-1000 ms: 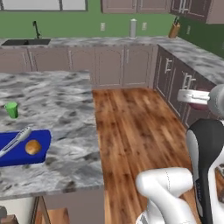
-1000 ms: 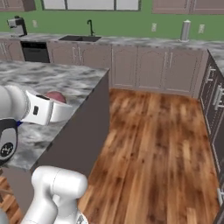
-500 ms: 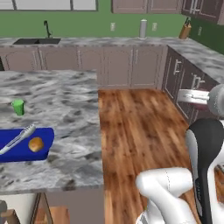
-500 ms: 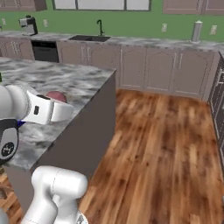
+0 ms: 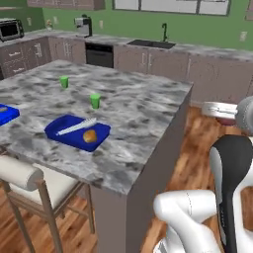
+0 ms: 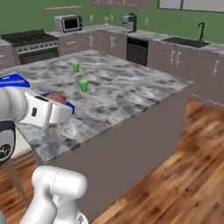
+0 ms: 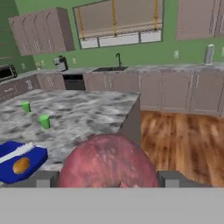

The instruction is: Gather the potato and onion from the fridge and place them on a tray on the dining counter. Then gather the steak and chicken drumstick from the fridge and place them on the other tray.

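Two blue trays are counted on the dining counter (image 5: 138,113): one tray (image 5: 76,132) near the edge by the stool, and a second tray (image 5: 7,113) cut off at the left border of the left base view. One thin silver utensil (image 5: 75,127) and one small orange-brown piece (image 5: 89,136) are seen in the nearer tray. Two green cups are counted on the countertop, one cup (image 5: 95,101) toward the middle and another cup (image 5: 64,82) farther back. One reddish onion (image 7: 108,162) is seen. One stool (image 5: 34,185) is counted at the counter's near edge. One sink faucet (image 5: 163,32), one coffee machine (image 5: 82,26) and one toaster oven (image 5: 11,29) are counted along the wall counters.
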Controlling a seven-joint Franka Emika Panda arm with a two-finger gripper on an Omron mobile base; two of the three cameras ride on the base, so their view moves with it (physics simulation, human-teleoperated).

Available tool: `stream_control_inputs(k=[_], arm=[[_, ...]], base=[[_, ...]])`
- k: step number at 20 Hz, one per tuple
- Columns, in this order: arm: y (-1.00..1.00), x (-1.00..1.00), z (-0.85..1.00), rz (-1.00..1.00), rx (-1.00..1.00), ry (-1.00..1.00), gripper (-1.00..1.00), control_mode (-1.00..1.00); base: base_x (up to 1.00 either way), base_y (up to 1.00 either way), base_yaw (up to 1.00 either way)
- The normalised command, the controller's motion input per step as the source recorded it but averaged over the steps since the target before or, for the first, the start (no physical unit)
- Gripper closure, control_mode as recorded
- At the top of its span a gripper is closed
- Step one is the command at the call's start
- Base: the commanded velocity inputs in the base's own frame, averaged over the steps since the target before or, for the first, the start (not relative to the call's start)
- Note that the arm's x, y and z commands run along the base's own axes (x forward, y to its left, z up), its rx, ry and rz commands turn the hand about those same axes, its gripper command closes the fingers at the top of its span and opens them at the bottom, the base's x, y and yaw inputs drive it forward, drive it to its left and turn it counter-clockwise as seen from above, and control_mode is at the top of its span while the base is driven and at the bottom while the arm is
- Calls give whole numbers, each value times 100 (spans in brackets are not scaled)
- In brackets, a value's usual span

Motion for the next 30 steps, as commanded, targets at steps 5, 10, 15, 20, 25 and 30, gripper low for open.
stream_control_inputs(k=[5, 10, 15, 20, 25, 30], arm=[[0, 0, 0, 0, 0, 0, 100, 100], [0, 0, 0, 0, 0, 0, 100, 100], [0, 0, 0, 0, 0, 0, 100, 100], [0, 0, 0, 0, 0, 0, 100, 100], [0, 0, 0, 0, 0, 0, 100, 100], [0, 0, 0, 0, 0, 0, 100, 100]], base=[[-67, 36, 59], [-23, 100, 18], [75, 77, 43], [65, -5, 51], [44, -93, 14], [71, -99, -1]])
